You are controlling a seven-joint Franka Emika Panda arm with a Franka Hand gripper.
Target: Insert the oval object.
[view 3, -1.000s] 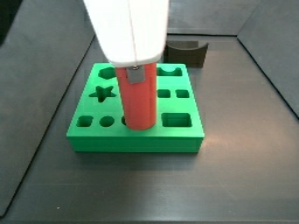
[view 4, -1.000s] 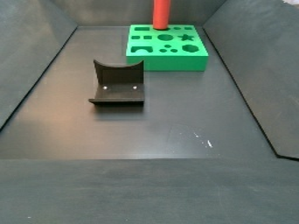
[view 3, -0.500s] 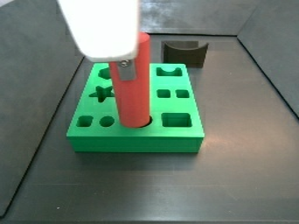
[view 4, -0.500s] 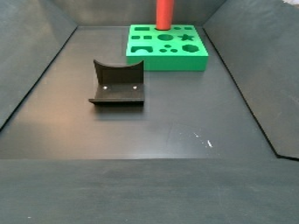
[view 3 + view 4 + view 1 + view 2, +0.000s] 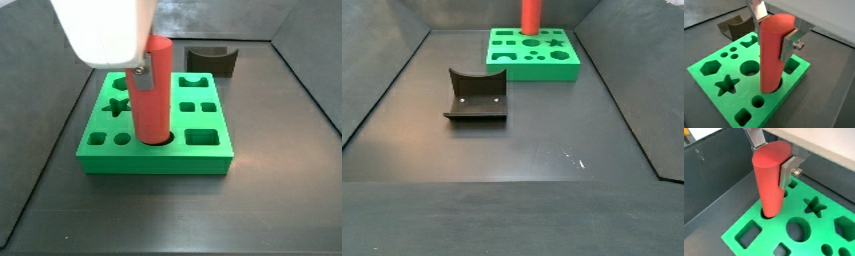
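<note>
The oval object (image 5: 155,95) is a long red-orange peg. It is held with its lower end just over a hole of the green block (image 5: 201,150), and all of its length is above the block. It also shows at the far end in a side view (image 5: 531,14), over the green block (image 5: 556,68). My gripper (image 5: 773,26) is shut on the peg's upper part. In both wrist views a silver finger (image 5: 791,44) (image 5: 789,171) lies flat against its side and the opposite finger (image 5: 757,9) (image 5: 754,137) meets its top edge. The white gripper body (image 5: 104,35) hides part of the peg's top.
The green block (image 5: 711,80) has several other shaped holes, among them a star (image 5: 725,85), a round hole (image 5: 749,68) and squares (image 5: 203,137). The dark fixture (image 5: 476,97) stands mid-floor, behind the block in a side view (image 5: 214,60). Dark walls enclose the floor.
In the side view my gripper body has shifted left and more of the peg's top shows beside it. The peg's lower end stays over the same hole. The block and fixture have not moved.
</note>
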